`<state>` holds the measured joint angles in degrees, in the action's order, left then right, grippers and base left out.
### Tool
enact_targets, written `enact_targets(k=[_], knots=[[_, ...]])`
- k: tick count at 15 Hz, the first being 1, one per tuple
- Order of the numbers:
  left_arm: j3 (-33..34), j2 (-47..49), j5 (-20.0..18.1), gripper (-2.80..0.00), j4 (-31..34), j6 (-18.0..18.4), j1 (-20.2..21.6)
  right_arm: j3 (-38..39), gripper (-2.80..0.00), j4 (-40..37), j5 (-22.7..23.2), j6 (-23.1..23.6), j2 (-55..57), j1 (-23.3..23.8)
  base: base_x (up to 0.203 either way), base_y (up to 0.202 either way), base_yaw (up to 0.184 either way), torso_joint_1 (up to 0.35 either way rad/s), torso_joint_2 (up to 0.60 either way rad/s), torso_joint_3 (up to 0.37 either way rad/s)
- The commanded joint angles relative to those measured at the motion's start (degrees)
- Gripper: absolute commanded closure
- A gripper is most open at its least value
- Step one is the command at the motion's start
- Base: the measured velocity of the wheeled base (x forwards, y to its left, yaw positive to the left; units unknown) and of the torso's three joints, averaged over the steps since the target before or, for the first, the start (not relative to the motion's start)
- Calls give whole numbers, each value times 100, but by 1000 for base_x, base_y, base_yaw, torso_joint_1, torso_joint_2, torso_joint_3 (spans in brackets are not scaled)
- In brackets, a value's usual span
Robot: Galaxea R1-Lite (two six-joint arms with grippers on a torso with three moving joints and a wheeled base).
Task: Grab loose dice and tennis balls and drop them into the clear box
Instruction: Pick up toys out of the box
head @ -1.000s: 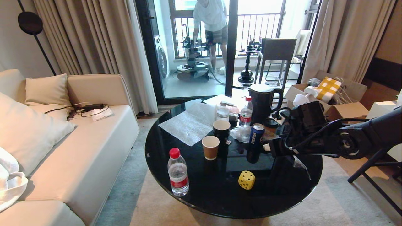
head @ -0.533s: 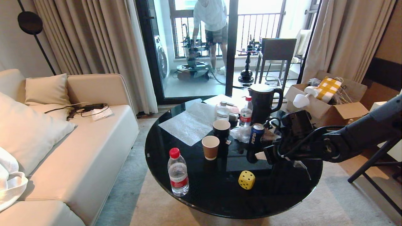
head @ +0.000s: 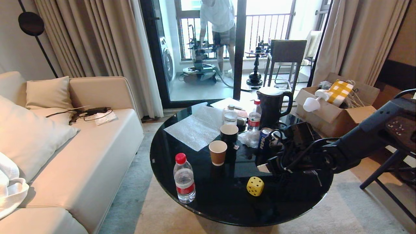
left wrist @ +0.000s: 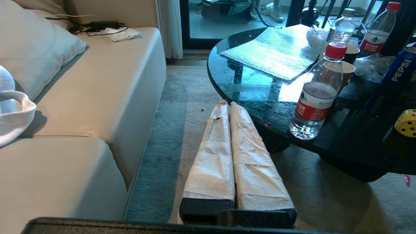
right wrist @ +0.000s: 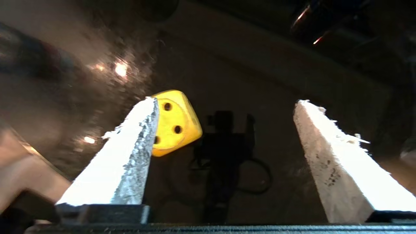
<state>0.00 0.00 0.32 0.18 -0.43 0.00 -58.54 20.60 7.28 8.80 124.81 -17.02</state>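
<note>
One yellow die [head: 255,186] with dark dots rests near the front edge of the round black glass table [head: 169,152]. My right gripper [head: 265,168] hovers low over the table just behind and right of it, pointing down. In the right wrist view the right gripper [right wrist: 225,100] is open wide and empty. The die [right wrist: 175,123] lies partly behind one finger [right wrist: 130,156], but mostly shows in the gap. My left gripper [left wrist: 229,104] is shut on nothing, parked over the carpet beside the table; the die [left wrist: 406,123] shows there too. Tennis balls and the clear box are out of view.
On the table stand a red-capped water bottle [head: 184,178], a paper cup [head: 217,152], a black cup [head: 229,133], a Pepsi can [head: 264,136], a black kettle [head: 271,107] and a bubble-wrap sheet [head: 195,126]. A sofa [head: 81,156] is left; a person [head: 217,19] stands on the balcony.
My right arm has come down and leftward toward the yellow die, and its jaws have gone from nearly shut to wide open. Nothing else has moved.
</note>
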Motion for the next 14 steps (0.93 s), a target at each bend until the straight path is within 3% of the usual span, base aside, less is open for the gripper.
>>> enact_targets(k=[1,9,12,14], knots=[[0,0,3,0,-1,-1,0,-39,-280,59,-3,330,265,-62,0,0,0,0,0,0],[0,0,3,0,-1,-1,0,-289,-280,-12,53,492,711,-152,0,0,0,0,0,0],[0,0,3,0,-1,-1,0,-305,-280,-21,655,515,697,-169,0,0,0,0,0,0],[0,0,3,0,-1,-1,0,-290,-280,-30,696,491,693,-170,0,0,0,0,0,0]])
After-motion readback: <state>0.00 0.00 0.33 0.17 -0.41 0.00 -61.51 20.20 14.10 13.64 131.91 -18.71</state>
